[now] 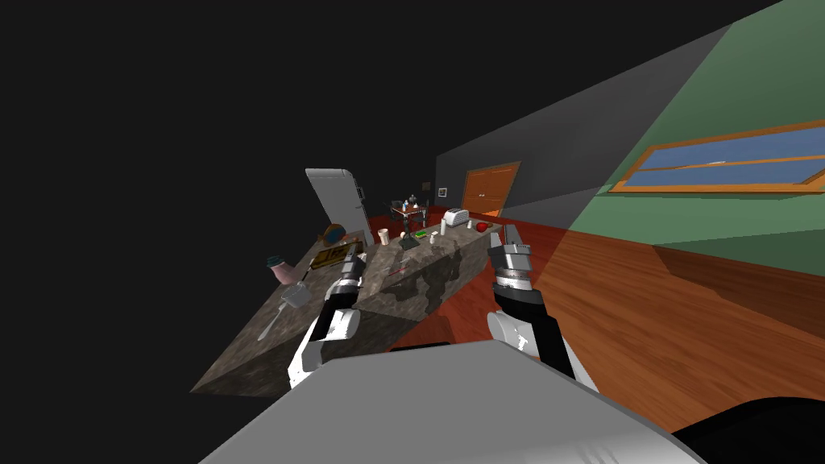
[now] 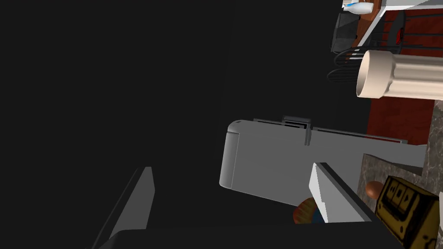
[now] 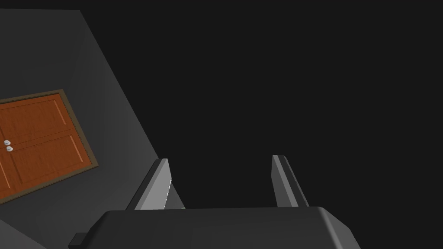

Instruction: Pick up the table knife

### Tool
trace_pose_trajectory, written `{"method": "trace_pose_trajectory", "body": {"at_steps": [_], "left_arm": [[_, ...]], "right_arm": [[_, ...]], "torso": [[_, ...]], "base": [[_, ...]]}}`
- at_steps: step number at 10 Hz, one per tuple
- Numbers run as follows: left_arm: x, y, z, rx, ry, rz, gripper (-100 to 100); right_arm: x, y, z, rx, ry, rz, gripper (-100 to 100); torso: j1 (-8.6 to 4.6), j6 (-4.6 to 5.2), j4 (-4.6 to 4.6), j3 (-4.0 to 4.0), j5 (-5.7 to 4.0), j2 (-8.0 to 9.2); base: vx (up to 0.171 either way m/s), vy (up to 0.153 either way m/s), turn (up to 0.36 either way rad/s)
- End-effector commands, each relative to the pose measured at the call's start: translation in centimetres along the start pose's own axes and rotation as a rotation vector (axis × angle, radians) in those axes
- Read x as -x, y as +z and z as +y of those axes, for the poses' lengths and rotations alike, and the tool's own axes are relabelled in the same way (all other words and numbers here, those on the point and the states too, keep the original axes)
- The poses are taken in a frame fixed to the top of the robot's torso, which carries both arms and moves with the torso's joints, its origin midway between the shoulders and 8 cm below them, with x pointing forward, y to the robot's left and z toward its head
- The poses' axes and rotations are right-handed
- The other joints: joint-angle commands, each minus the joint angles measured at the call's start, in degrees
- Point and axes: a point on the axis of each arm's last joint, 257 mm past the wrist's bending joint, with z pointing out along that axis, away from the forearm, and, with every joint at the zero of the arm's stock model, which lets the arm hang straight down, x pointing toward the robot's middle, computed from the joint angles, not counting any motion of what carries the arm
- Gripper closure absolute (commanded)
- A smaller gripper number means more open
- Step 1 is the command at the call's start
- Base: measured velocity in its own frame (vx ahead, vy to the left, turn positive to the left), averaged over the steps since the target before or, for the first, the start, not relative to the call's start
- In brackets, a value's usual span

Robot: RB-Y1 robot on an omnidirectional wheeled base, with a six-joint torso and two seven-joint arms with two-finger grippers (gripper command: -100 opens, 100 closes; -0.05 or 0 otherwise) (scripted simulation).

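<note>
Stone, mottled grey-brown, tops the bench (image 1: pixel 242 354). The left pincer (image 1: pixel 352 258) hangs over it, probably to reach down, and the right pincer (image 1: pixel 506 239) idles off its end. I cannot pick out the table knife (likely on the bench ahead of the left pincer).

Left wrist: blades spread wide and empty, with a smooth grey fridge (image 2: pixel 268 164) beyond them and a ribbed cream cup (image 2: pixel 402 80) to one side.

Right wrist: blades wide and empty, with a panelled orange door (image 3: pixel 39 138) off to one side.

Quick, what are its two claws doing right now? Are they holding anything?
Left gripper: open, holding nothing.
Right gripper: open, holding nothing.
</note>
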Motion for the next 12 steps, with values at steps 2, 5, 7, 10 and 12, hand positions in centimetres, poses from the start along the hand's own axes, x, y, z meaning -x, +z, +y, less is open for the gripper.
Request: {"method": "trace_pose_trajectory", "body": {"at_steps": [2,5,7,10,12], "left_arm": [[-0.6,1.1,1.7,0.052,-0.024,0.016,-100],[-1.7,3.1,4.3,0.13,-0.069,0.042,-100],[-2.2,4.0,5.8,0.177,-0.092,0.053,-100],[-2.9,4.9,7.8,0.249,-0.115,0.066,-100],[-3.6,5.7,9.4,0.305,-0.138,0.076,-100]], "right_arm": [[0.0,0.0,0.0,0.0,0.0,0.0,0],[0.0,0.0,0.0,0.0,0.0,0.0,0],[0.0,0.0,0.0,0.0,0.0,0.0,0],[0.0,0.0,0.0,0.0,0.0,0.0,0],[0.0,0.0,0.0,0.0,0.0,0.0,0]], "torso": [[0.0,0.0,0.0,-0.01,0.0,-0.02],[-0.01,0.0,0.0,0.0,0.0,-0.01],[0.0,0.0,0.0,0.0,0.0,0.0],[-0.04,0.0,0.0,-0.01,-0.01,-0.02],[-0.04,0.0,0.0,-0.01,-0.01,-0.02]], "base": [[0.025,-0.006,0.01],[0.027,-0.009,0.014],[0.026,-0.009,0.01],[0.024,-0.014,0.008],[0.023,-0.014,0.008]]}}
